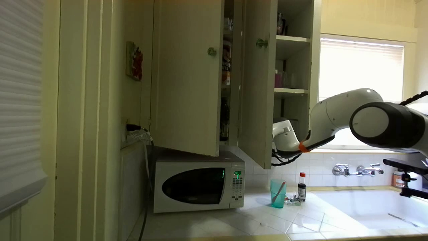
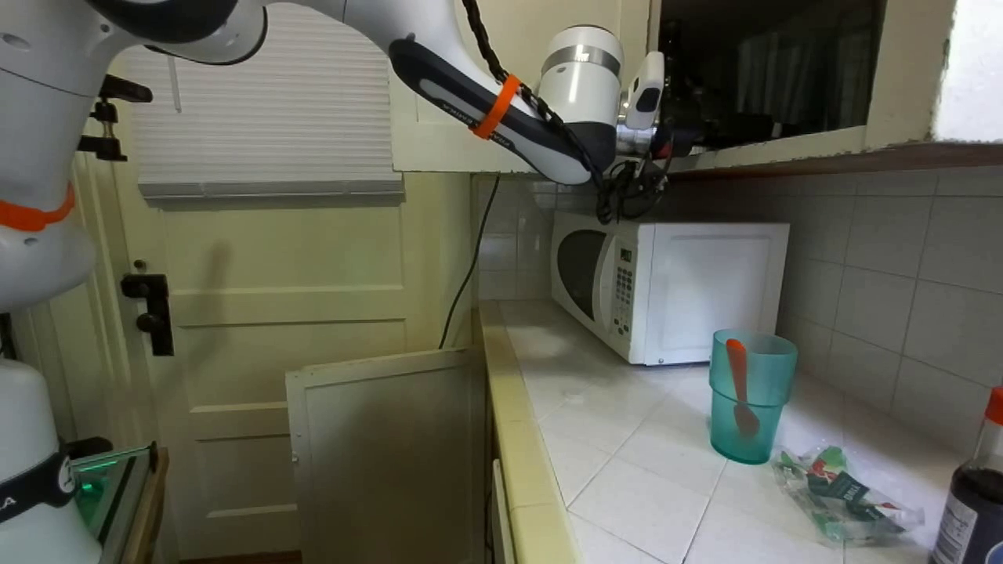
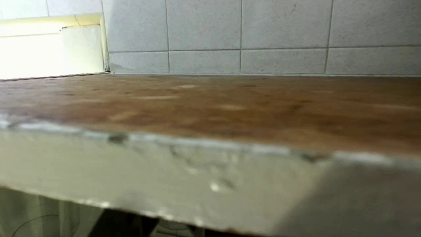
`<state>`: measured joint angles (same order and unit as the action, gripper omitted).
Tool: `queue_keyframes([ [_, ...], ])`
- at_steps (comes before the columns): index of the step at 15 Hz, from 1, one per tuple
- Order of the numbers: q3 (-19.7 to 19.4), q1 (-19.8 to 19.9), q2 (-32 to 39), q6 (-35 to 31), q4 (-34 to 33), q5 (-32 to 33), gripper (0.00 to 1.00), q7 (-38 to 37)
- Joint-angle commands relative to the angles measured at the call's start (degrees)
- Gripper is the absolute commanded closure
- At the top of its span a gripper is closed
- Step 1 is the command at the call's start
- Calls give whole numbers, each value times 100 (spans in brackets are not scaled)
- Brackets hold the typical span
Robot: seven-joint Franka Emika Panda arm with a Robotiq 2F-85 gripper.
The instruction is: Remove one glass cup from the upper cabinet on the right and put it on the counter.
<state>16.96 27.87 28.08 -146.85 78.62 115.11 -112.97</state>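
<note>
The cream upper cabinet [image 1: 292, 38] stands open, its door swung out; its frame also shows in an exterior view [image 2: 901, 94]. My gripper [image 2: 683, 124] is a dark shape at the cabinet's lower opening, and the door hides it in an exterior view. The wrist view shows the cabinet's bottom edge [image 3: 197, 171] close up and upside down, with dark parts and faint clear glass outlines [image 3: 49, 220] at the bottom. I cannot tell whether the gripper is open or shut. Faint clear glass shapes [image 1: 293, 79] stand on the middle shelf. The pale tiled counter [image 1: 260, 222] lies below.
A white microwave [image 1: 199, 184] stands under the cabinet. A teal cup [image 2: 752, 399] with a red-handled utensil, a plastic packet [image 2: 846, 493] and a red-capped bottle [image 1: 302, 187] stand on the counter. The sink [image 1: 367, 207] is at the side. The open door [image 1: 255, 100] hangs beside my arm.
</note>
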Motion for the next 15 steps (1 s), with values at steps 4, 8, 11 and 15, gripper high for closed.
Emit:
queue_keyframes([
  [4,-9,-90,200,74,-242,45,49,176],
  [8,-21,-57,2,104,-42,30,49,205],
  [11,-37,8,-282,106,288,-22,49,176],
  [15,-53,45,-572,285,659,-41,49,-8],
])
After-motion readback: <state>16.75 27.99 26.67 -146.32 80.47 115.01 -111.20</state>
